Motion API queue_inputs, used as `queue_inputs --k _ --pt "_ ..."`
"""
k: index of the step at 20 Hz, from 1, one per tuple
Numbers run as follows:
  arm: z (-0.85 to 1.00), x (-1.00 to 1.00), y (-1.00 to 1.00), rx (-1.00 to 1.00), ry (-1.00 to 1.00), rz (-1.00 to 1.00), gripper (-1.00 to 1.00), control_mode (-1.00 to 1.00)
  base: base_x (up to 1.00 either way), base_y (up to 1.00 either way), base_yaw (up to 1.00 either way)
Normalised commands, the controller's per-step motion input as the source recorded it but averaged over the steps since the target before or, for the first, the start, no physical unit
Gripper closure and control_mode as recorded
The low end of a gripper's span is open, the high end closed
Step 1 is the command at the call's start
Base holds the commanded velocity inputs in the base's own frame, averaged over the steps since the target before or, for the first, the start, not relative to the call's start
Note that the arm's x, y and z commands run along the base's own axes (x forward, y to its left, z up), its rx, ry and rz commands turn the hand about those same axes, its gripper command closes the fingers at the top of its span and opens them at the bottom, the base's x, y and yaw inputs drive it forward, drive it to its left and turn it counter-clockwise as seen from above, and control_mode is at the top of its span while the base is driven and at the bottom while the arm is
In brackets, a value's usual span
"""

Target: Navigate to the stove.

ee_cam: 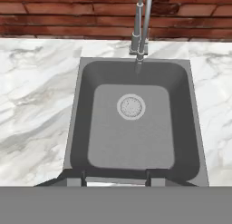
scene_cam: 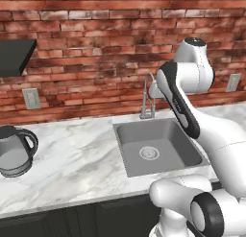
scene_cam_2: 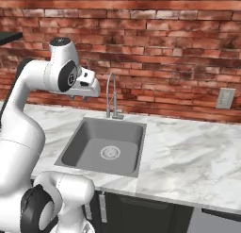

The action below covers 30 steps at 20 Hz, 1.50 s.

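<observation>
Grey and matte, the sink (scene_cam: 158, 149) is sitting in front of you, sunk into the white-veined marble desk (scene_cam: 72, 164) against its back edge, where a thin steel faucet (scene_cam_2: 112, 97) is arching over the round drain (ee_cam: 131, 106). You are not seeing the stove yet, so I cannot tell which way it is lying. A rounded metal kettle (scene_cam: 15, 151) is standing toward the desk's left end, under rough red brick. The fingers (ee_cam: 83, 175) are barely peeking up, and I cannot tell their spread. Driving sideways with the arm held high and short of the basin, you are not risking clipping the faucet or kettle.
</observation>
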Motion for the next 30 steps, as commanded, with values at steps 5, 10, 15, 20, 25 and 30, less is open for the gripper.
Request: queue_inputs --k 5,10,15,20,25,30 --pt "0.00 0.00 0.00 0.00 0.00 0.00 -1.00 1.00 -0.34 0.00 0.01" --pt "0.00 0.00 0.00 0.00 0.00 0.00 -1.00 1.00 -0.46 0.00 0.41" --pt "0.00 0.00 0.00 0.00 0.00 0.00 -1.00 1.00 -0.35 0.00 0.93" --pt "0.00 0.00 0.00 0.00 0.00 0.00 -1.00 1.00 -0.23 0.00 1.00" --pt "0.00 0.00 0.00 0.00 0.00 0.00 -1.00 1.00 -0.11 0.00 0.98" --pt "0.00 0.00 0.00 0.00 0.00 0.00 -1.00 1.00 -0.17 0.00 1.00"
